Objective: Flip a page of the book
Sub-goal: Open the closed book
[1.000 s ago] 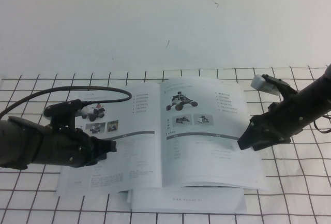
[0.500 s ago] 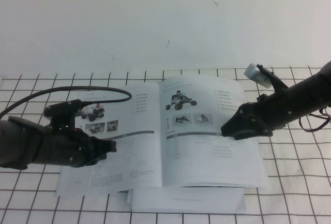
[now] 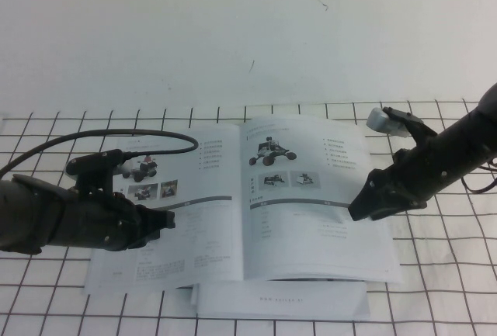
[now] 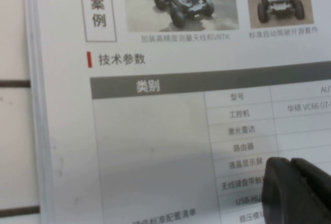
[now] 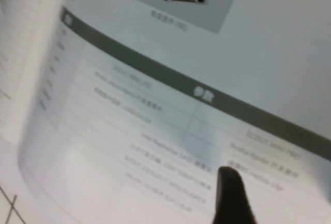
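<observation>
Lying open and flat on the gridded tabletop (image 3: 435,274), the book (image 3: 233,219), spine running away from the robot, resting partly over a plain white booklet (image 3: 279,301) poking out at the near edge. Forming the right-hand side of the spread, the page (image 3: 311,204), printed with a black four-wheeled rover, two small photos, a grey bar and a table. Hovering over that page's outer right edge, level with the grey bar, the right tool (image 3: 359,213), tip pointing down and toward the spine, seemingly just above or touching the paper; contact impossible to judge. Showing in the right wrist view only one dark fingertip (image 5: 232,195) over the page's table rows, so cannot tell whether wide or narrow. Sitting on the other side, the left tool (image 3: 165,220), low over the left-hand leaf, near its grey bar. Appearing in the left wrist view with fingers (image 4: 289,193) pressed narrow together, holding nothing, just over the fine text table.
</observation>
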### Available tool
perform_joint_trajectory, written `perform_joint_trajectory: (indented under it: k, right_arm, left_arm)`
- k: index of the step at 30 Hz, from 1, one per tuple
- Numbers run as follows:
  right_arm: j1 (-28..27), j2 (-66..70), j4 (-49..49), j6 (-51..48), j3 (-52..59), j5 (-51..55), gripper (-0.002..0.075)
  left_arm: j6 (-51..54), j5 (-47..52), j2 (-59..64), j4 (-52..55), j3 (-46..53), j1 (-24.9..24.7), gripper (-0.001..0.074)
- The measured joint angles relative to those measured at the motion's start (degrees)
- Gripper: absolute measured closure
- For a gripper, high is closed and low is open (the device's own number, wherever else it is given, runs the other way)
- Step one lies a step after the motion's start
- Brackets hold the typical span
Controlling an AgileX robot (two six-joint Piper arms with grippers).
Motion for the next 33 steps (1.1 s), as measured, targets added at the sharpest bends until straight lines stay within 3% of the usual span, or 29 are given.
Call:
perform_joint_trajectory:
  k: [20, 33]
  right_arm:
    - [-1.2, 0.0, -7.5, 5.4, -0.2, -1.3, 0.0323]
    - [-1.2, 0.0, 2.2, 0.6, -0.2, -1.6, 0.0323]
  left_arm:
    - [0.2, 0.0, 0.0, 0.0, 0.0, 0.0, 0.0737]
    - [0.2, 0.0, 0.0, 0.0, 0.0, 0.0, 0.0737]
